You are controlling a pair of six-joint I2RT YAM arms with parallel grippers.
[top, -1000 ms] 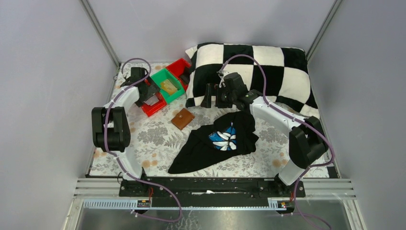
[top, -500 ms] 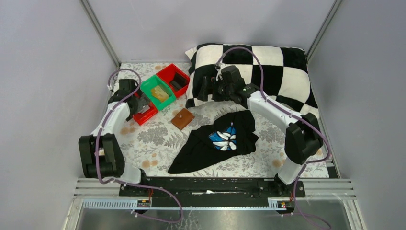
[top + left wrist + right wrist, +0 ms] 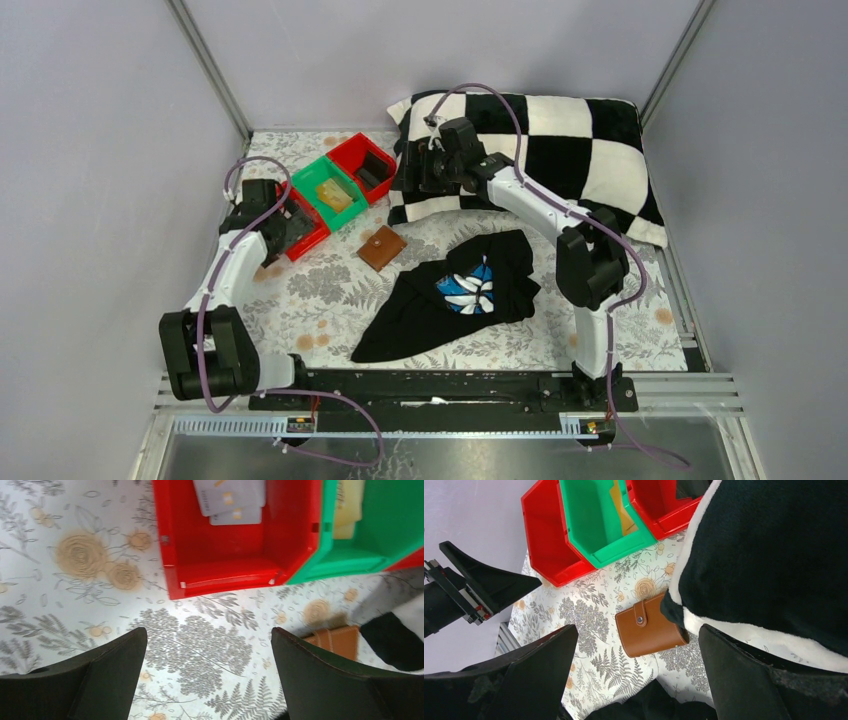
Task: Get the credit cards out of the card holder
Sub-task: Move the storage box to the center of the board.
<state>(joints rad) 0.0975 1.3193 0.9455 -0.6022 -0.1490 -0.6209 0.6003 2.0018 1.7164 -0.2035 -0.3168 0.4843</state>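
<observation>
Both arms have shifted since the earlier frames. The left hand (image 3: 272, 222) has drawn back off the near red tray (image 3: 220, 555) and now hangs over the flowered surface (image 3: 320, 290) just in front of that tray. The right hand (image 3: 410, 182) has swung further back and left, to the near-left corner of the checkered pillow (image 3: 580, 130).

Each hand has its fingers spread wide, with nothing between them.

The wallet (image 3: 382, 247) lies flat on the surface, closed with its snap strap over the front. It sits between the trays and the black cloth (image 3: 420, 310) with the blue-white print. In the right wrist view the pillow's corner covers one end of it.

Two grey cards (image 3: 230, 500) lie overlapping in the near red tray — at its far end, away from the left hand. A pale yellow card (image 3: 621, 510) lies in the green tray (image 3: 322, 172) next to it. A second red tray (image 3: 350, 150) stands behind the green one, and something dark in it is too small to make out.
</observation>
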